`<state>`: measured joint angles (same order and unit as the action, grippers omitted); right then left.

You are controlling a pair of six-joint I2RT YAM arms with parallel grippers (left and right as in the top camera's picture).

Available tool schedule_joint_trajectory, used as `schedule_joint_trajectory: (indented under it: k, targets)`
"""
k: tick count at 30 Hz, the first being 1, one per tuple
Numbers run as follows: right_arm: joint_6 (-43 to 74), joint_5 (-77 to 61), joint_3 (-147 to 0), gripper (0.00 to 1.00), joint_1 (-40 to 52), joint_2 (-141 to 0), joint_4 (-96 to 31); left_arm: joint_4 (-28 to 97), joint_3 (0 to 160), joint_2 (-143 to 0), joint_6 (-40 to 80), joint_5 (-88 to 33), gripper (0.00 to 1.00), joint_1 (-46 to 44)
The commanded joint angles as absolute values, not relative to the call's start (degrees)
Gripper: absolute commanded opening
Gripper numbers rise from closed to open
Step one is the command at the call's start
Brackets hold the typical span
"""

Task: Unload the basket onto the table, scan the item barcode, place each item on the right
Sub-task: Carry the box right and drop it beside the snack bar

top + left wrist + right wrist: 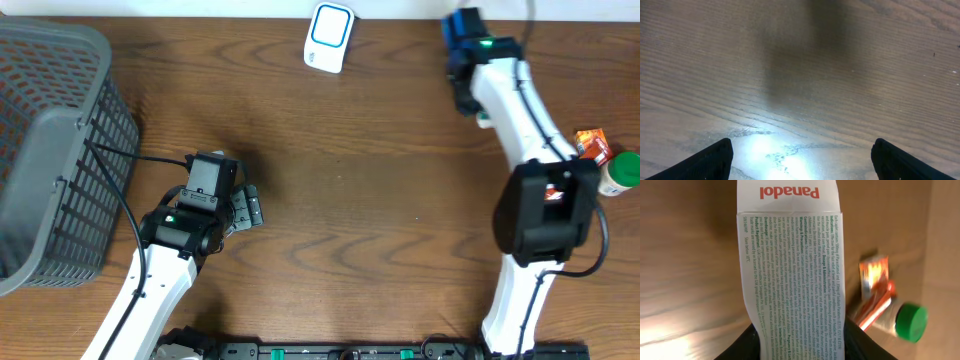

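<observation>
Clamped between the closed-in jaws of the right gripper [802, 345], upper right of the overhead frame: Panadol box [790, 255], a flat white carton of smooth card with dense fine print, lifted clear of the wood-grain counter [380, 200]. No barcode visible on this face. Pickup judged done; presenting to the rounded white scanner [329, 37] at top centre also done. Left gripper [800, 160] spread wide, holding nothing.

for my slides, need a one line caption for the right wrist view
Right gripper grips a white Panadol box above the wooden table
</observation>
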<state>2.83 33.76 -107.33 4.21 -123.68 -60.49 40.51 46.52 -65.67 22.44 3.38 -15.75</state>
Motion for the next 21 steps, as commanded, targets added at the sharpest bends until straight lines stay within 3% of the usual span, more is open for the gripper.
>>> schedule_joint_trajectory:
  k: [1, 5, 11, 12, 13, 14, 21]
  targets:
    - [6.2, 32.0, -103.8, 0.32, -1.5, -123.2, -59.7, 40.7, 47.1, -65.5, 22.1, 4.1, 0.9, -15.4]
    - [6.2, 31.4, -99.1, 0.37, -8.6, -123.2, -54.2, 40.7, 47.1, -65.5, 22.1, 4.1, 0.9, -15.4]
    - [6.2, 21.6, -93.3, 0.37, -17.5, -123.2, -47.1, 40.7, 47.1, -65.5, 22.1, 4.1, 0.9, -15.4]
    - [6.2, 19.4, -92.6, 0.54, -18.8, -123.2, -46.6, 40.7, 47.1, -65.5, 22.1, 4.1, 0.9, -15.4]
    - [6.1, 18.0, -92.2, 0.89, -19.6, -123.2, -46.4, 40.7, 47.1, -65.5, 22.1, 4.1, 0.9, -15.4]
    - [5.5, 16.6, -92.1, 0.99, -20.5, -123.2, -46.2, 40.7, 47.1, -65.5, 22.1, 4.1, 0.9, -15.4]
    - [2.7, 13.2, -97.8, 0.99, -21.6, -121.0, -46.6, 41.0, 47.2, -65.4, 16.5, 6.9, 0.9, -15.4]
